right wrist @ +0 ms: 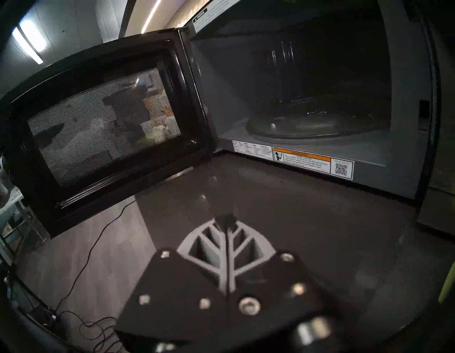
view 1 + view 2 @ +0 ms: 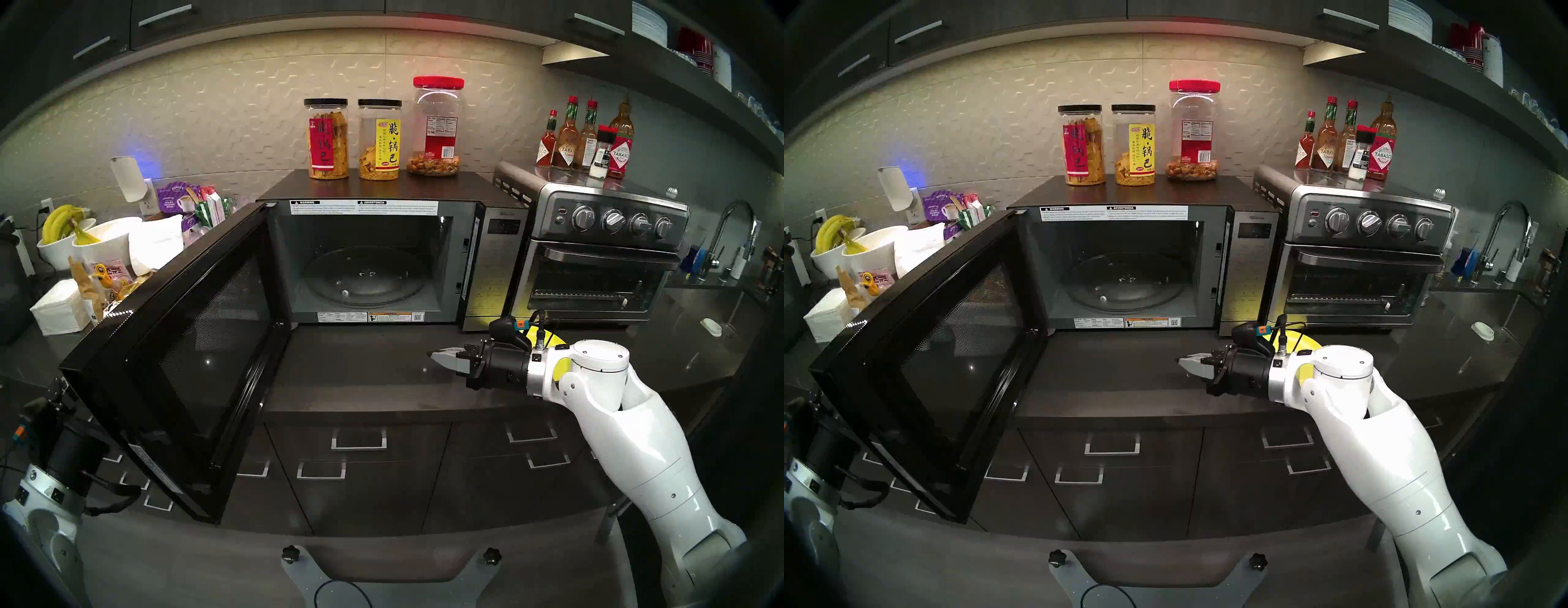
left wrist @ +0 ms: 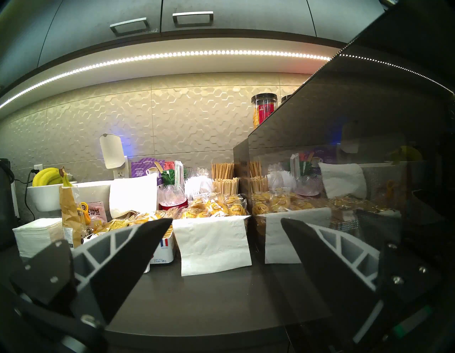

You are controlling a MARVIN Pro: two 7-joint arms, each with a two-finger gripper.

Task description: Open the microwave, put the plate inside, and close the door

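a kitchen – countertop point(image 2: 373, 365), microwave point(image 2: 496, 263), toaster oven point(image 2: 594, 271), faucet point(image 2: 729, 229), sauce bottles point(image 2: 568, 140)

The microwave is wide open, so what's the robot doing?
The microwave has its door swung wide open, and only the glass turntable is inside. The yellow plate lies on the counter, mostly hidden behind the right arm. The right gripper is shut and holds nothing. The left gripper is open and empty, left of the door.

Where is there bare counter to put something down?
Bare: the counter in front of the open microwave, between its door and the right gripper. Crowded: left of the door, with bowls, napkins and snacks.
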